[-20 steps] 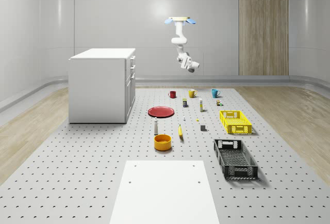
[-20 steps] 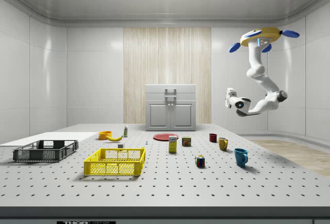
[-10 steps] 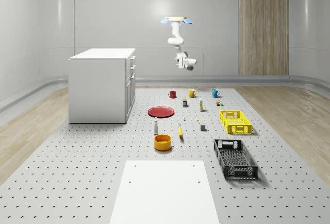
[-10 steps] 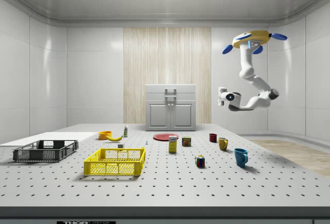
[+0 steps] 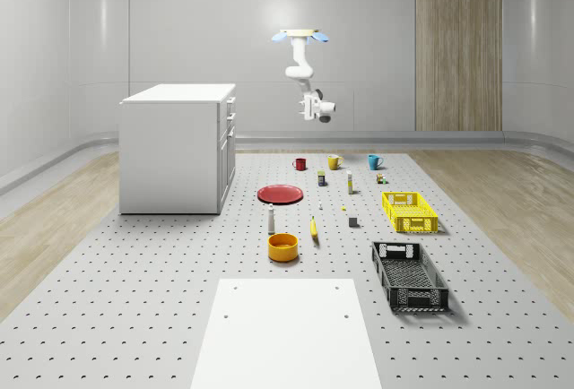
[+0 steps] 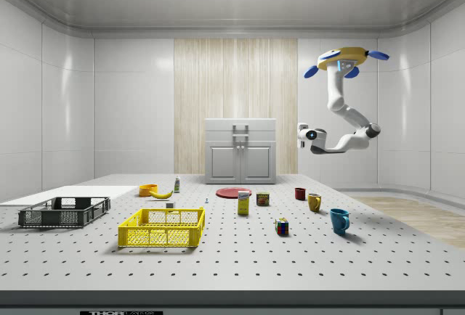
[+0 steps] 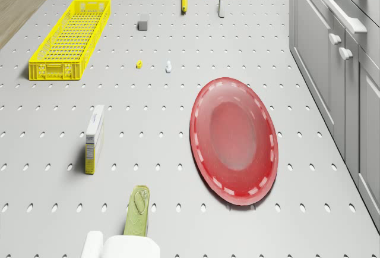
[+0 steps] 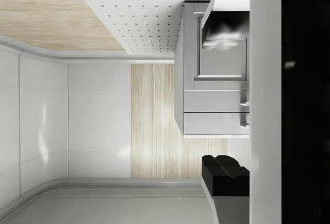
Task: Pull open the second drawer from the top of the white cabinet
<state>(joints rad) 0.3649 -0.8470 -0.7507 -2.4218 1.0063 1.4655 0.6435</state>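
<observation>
Closer to the cabinet now than a second ago, the drone [image 5: 300,36] with its yellow disc body and blue rotors hovers high above the far end of the perforated grey table [image 5: 134,317], and the white jointed arm has swung its gripper [image 5: 308,108] round to face the tall white cabinet [image 5: 175,151]. Whether the black fingertips [image 8: 224,175] stand parted or together I cannot tell from here.

Ahead of the pincer, well apart from it and at about its height, the cabinet's front carries two shallow drawers stacked over a pair of panelled doors. The second drawer [image 6: 240,140] sits flush and shut, its slim bar handle [image 7: 342,10] untouched. Below the pincer, down on the table, lie a glossy red round plate [image 7: 234,140], a red mug [image 5: 300,164] and a yellow mug [image 5: 334,162]; farther off are a yellow lattice crate [image 5: 409,211] and a black one [image 5: 409,275].

I'd judge the approach is only partly made. The two handles sit close, one over the other, so a small height error in the hover could put the pincer on the top drawer instead. The handle looks smooth, thin and hard; a shallow bite could slip off when the pull begins. Drift of the drone during the pull might also drag the grip sideways and jam the drawer.
</observation>
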